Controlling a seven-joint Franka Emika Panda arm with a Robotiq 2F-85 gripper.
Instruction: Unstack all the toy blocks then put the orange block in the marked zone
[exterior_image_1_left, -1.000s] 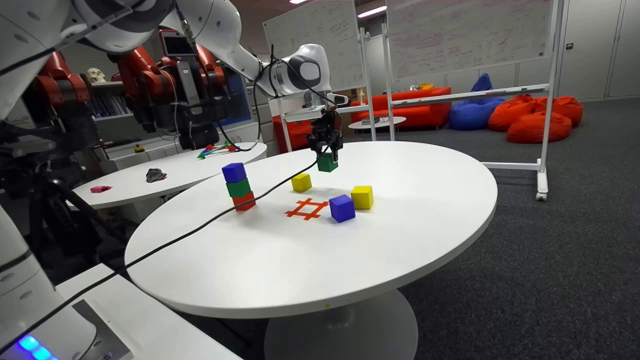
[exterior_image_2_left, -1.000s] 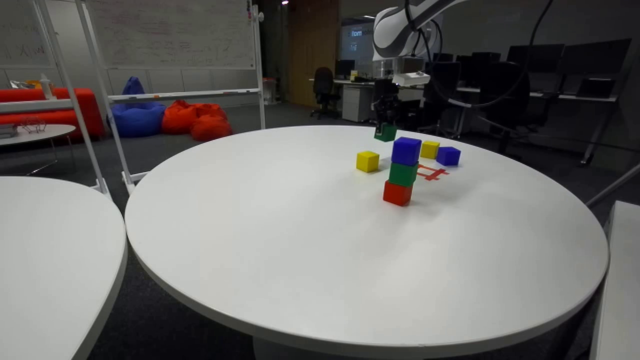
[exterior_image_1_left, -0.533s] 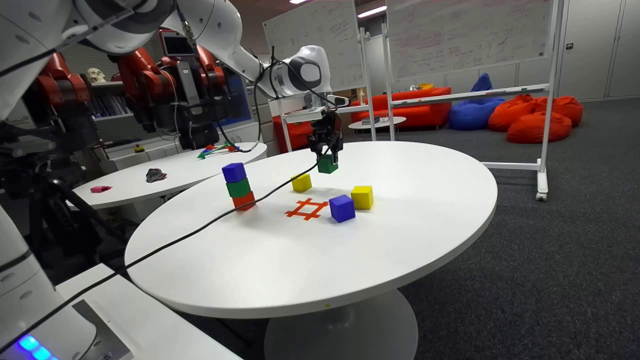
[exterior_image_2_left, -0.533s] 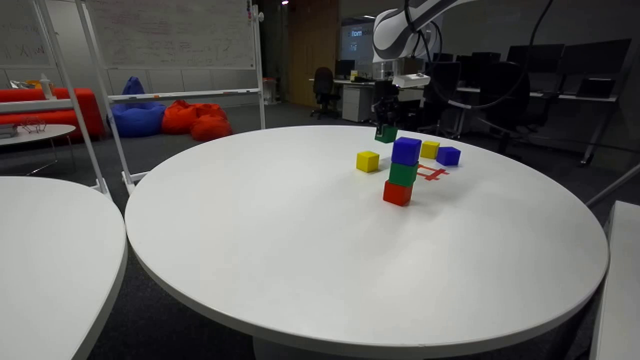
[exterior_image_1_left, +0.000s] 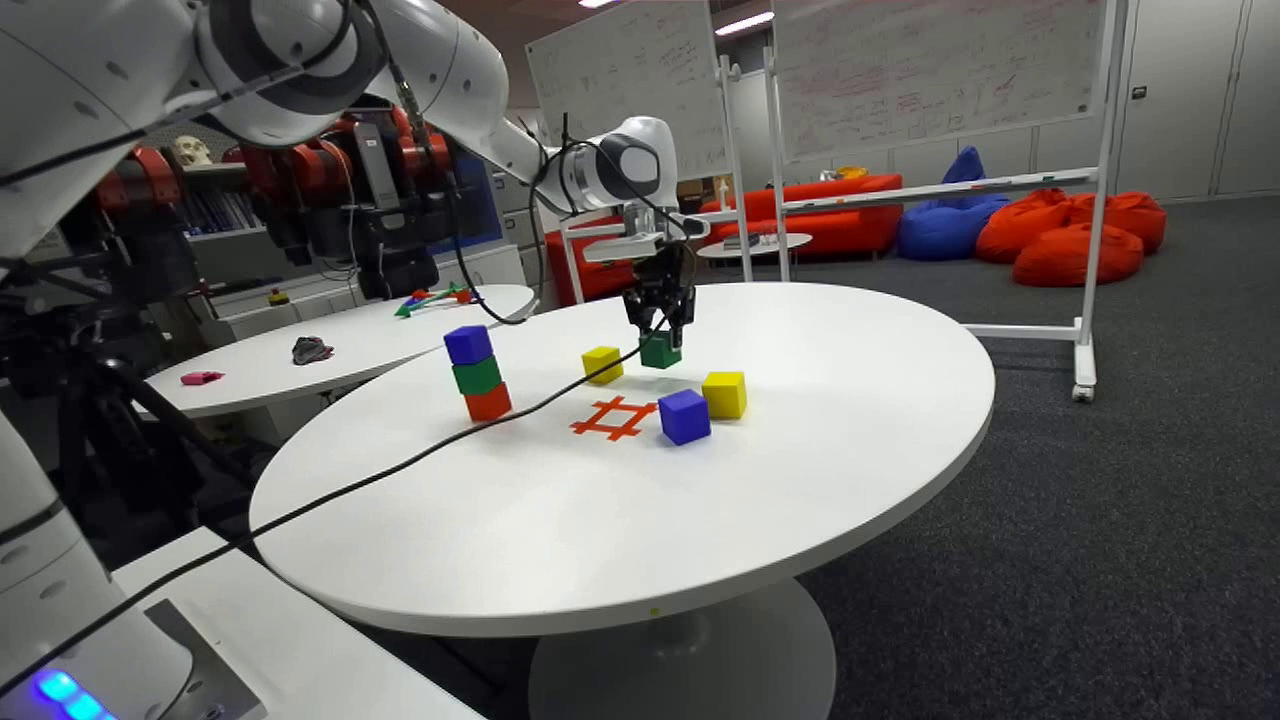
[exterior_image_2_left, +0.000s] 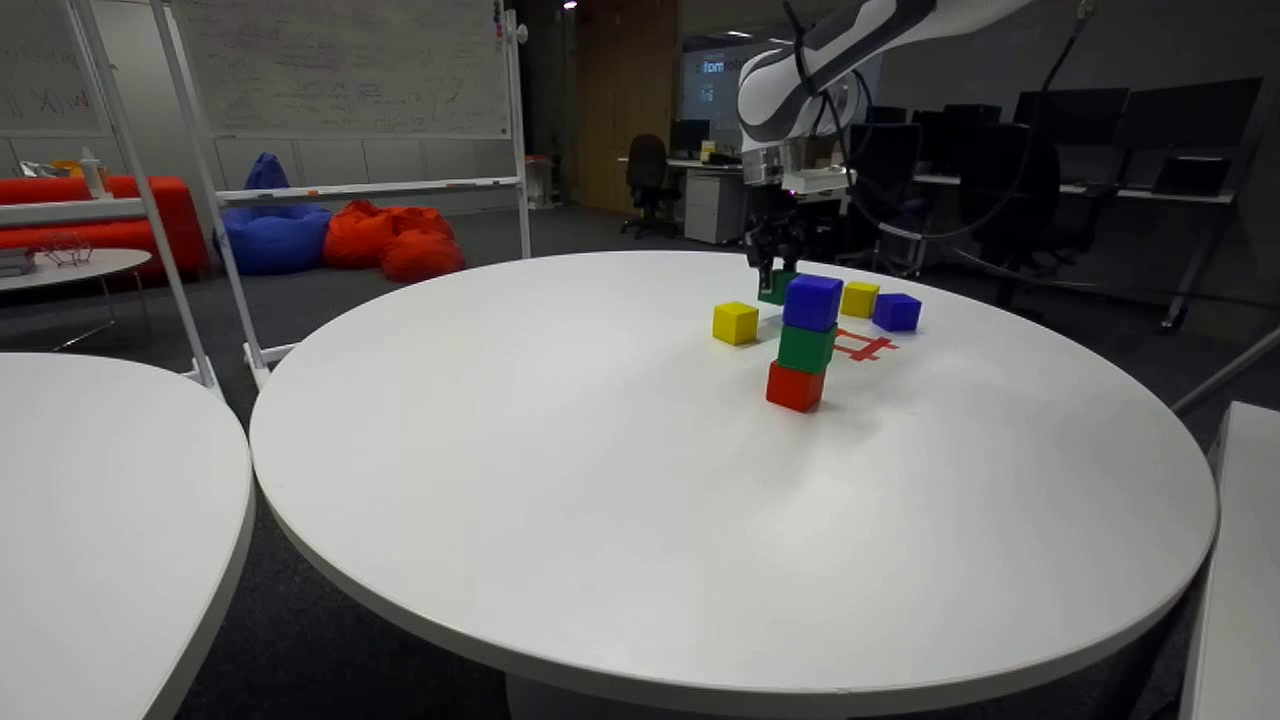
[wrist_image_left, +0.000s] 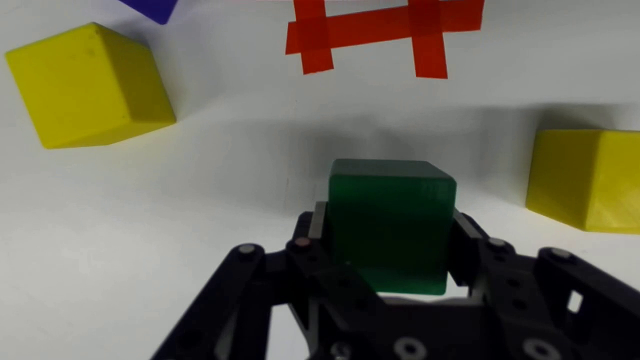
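My gripper is shut on a green block, its fingers against two opposite sides. The held block hangs a little above the table, beside a yellow block. A separate stack stands upright: blue block on top, green block in the middle, orange block at the bottom. The marked zone of crossed red lines bears no block. Another yellow block and a blue block sit close together beside it; only a corner of that blue one shows in the wrist view.
The round white table carries all the blocks. In an exterior view the stack's top block partly covers the held green block. A second white table adjoins this one. Whiteboards and red beanbags stand farther off.
My gripper has come down toward the table with the green block still in it, shifting slightly sideways. The stack and the loose blocks have stayed in place.
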